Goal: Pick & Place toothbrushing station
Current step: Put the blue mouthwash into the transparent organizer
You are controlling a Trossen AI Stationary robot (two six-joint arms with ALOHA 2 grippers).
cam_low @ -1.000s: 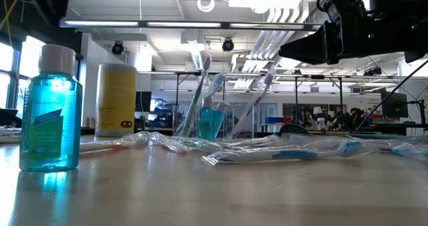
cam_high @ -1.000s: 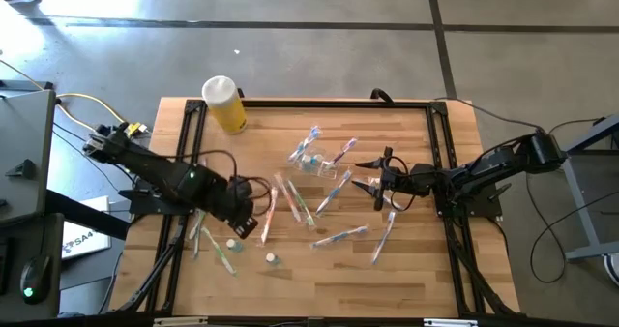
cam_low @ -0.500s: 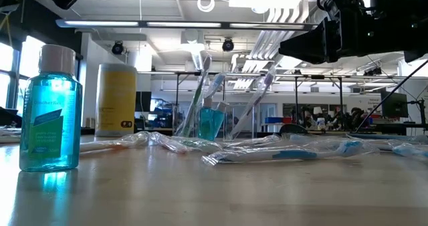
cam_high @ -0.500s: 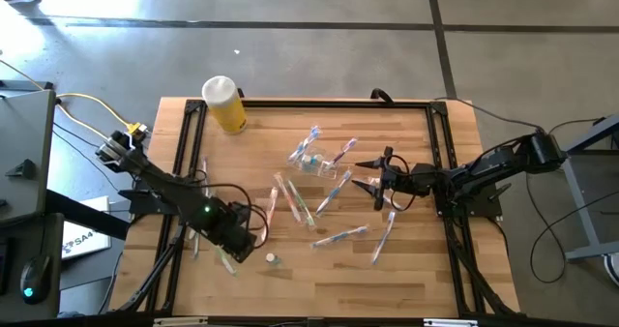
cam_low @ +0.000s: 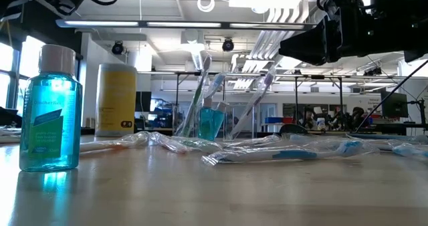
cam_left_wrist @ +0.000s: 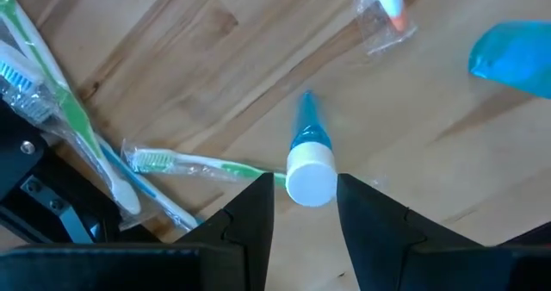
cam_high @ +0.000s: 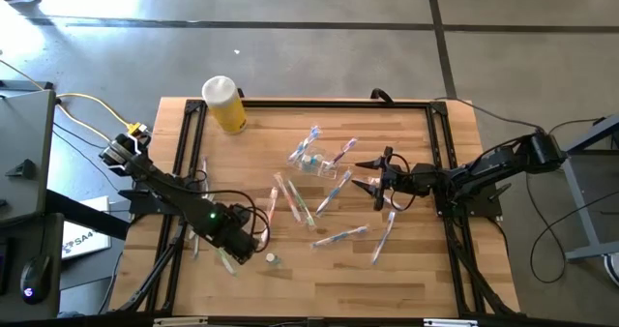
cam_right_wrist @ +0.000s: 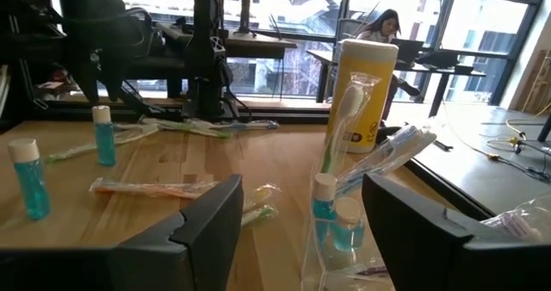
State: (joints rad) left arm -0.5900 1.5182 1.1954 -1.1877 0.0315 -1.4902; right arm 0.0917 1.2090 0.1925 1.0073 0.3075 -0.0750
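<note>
Your left end effector (cam_left_wrist: 306, 207) hangs at the lower left of the high view, fingers spread on either side of a small blue bottle (cam_left_wrist: 309, 164) with a white cap, not clamped on it. Your right end effector (cam_high: 377, 180) waits released at centre right. The clear holder cup (cam_high: 310, 161) with toothbrushes (cam_high: 313, 141) stands upper centre on the counter (cam_high: 416, 269); more wrapped brushes lie scattered around it
</note>
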